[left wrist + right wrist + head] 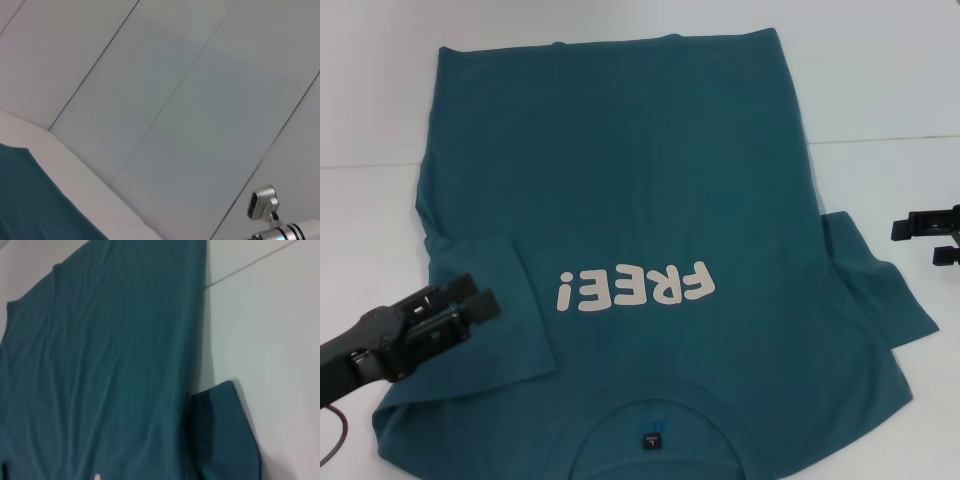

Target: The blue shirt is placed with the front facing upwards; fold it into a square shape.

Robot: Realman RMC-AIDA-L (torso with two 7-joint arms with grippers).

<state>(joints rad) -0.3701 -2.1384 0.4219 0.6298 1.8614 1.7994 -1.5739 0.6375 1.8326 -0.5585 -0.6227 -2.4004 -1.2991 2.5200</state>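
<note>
Left gripper (470, 308) hangs over the folded-in left sleeve (485, 300) of the blue shirt (620, 180), fingers wide open, nothing between them. Blue shirt lies flat on the white table (880, 80), front up, collar nearest the robot, hem at the far side. White "FREE!" lettering (618, 288) reads upside down from the head view; small black neck label (651, 438) sits inside the collar. Left sleeve is folded over onto the body; right sleeve (875, 290) lies spread out flat on the table. Right gripper (932, 240) sits at the right edge beside that sleeve, apart from the cloth, fingers spread, empty.
</note>
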